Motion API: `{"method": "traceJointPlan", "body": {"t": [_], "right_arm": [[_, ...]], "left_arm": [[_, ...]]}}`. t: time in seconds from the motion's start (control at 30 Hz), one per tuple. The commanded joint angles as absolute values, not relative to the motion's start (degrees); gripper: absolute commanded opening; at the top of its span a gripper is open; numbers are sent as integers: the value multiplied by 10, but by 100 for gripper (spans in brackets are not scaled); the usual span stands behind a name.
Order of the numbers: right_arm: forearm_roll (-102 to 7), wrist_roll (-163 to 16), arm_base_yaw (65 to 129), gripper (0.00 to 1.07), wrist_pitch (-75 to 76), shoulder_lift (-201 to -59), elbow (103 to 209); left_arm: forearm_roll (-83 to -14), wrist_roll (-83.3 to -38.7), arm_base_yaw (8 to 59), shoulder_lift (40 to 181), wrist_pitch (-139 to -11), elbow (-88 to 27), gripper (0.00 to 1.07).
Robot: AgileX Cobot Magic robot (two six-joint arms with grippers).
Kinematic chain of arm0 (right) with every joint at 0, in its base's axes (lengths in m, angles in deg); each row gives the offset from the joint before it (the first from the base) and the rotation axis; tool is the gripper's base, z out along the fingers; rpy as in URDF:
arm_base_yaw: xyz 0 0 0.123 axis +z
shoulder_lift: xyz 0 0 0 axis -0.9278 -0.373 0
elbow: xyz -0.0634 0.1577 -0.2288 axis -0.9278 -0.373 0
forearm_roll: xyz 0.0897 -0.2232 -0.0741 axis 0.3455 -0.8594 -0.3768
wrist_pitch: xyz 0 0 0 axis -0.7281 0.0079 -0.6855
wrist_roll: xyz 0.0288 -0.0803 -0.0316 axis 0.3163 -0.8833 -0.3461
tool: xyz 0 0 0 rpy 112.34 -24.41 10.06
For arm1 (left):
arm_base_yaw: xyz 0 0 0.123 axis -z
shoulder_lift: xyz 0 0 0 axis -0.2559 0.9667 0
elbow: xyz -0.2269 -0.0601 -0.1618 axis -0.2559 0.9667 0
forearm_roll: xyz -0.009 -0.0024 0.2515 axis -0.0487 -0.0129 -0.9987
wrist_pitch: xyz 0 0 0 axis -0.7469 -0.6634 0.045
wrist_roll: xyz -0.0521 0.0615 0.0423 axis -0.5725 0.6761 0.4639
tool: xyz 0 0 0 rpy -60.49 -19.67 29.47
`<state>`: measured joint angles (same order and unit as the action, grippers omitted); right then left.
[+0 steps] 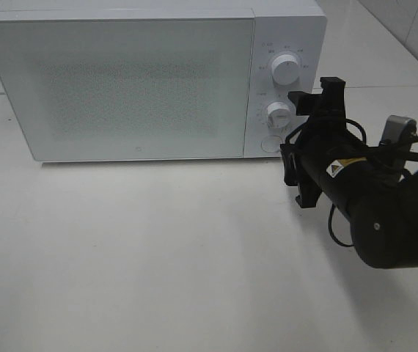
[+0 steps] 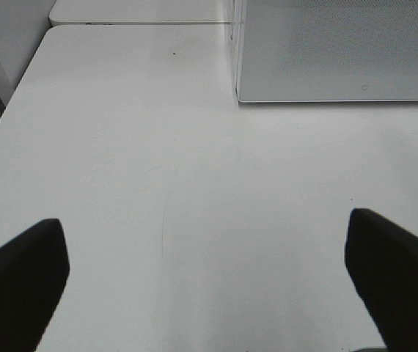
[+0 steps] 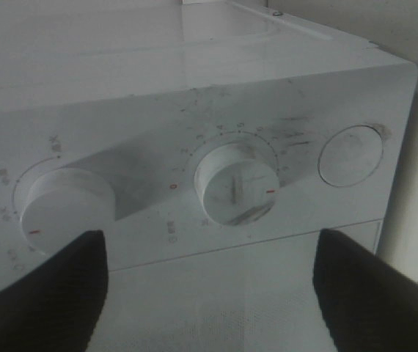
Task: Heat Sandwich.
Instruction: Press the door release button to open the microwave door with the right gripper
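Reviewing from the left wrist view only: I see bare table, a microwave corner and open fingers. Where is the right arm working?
Observer: The right gripper is at the microwave, jaws open, facing the lower dial.
Operator: Is the door shut?
Observer: Yes, the door is shut in the high view.
Operator: Any sandwich in sight?
Observer: No sandwich shows in any view.

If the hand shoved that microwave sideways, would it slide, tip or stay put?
Probably stays put: the microwave is a broad, low box sitting flat on the table, so tipping seems unlikely. Its bulk suggests weight. A hard shove might slide it, since the table looks smooth.
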<state>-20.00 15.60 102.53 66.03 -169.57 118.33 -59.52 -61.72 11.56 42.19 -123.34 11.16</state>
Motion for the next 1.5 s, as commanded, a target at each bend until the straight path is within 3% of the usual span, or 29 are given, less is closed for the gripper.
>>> {"method": "traceJointPlan", "body": {"t": [0.03, 0.33, 0.67, 0.73, 0.83, 1.03, 1.1, 1.2, 1.5], "right_arm": [[-222, 147, 1022, 75, 701, -1657, 1144], [-246, 48, 1022, 74, 644, -1574, 1073], [-192, -292, 1020, 74, 372, -1453, 1089], [-173, -435, 1020, 74, 285, -1424, 1109], [-173, -524, 1020, 74, 231, -1411, 1126], [-232, -796, 1020, 74, -35, -1376, 1215], [-246, -813, 1020, 74, -69, -1373, 1227], [-322, -851, 1020, 74, -236, -1366, 1280], [-413, -843, 1020, 74, -445, -1338, 1335]], "left_arm": [[-593, -616, 120, 406, -1230, 114, 97], [-593, -616, 120, 406, -1230, 114, 97], [-593, -616, 120, 406, -1230, 114, 97], [-593, -616, 120, 406, -1230, 114, 97], [-593, -616, 120, 406, -1230, 114, 97], [-593, -616, 120, 406, -1230, 114, 97], [-593, -616, 120, 406, -1230, 114, 97], [-593, -616, 120, 406, -1230, 114, 97], [-593, -616, 120, 406, -1230, 114, 97]]}}
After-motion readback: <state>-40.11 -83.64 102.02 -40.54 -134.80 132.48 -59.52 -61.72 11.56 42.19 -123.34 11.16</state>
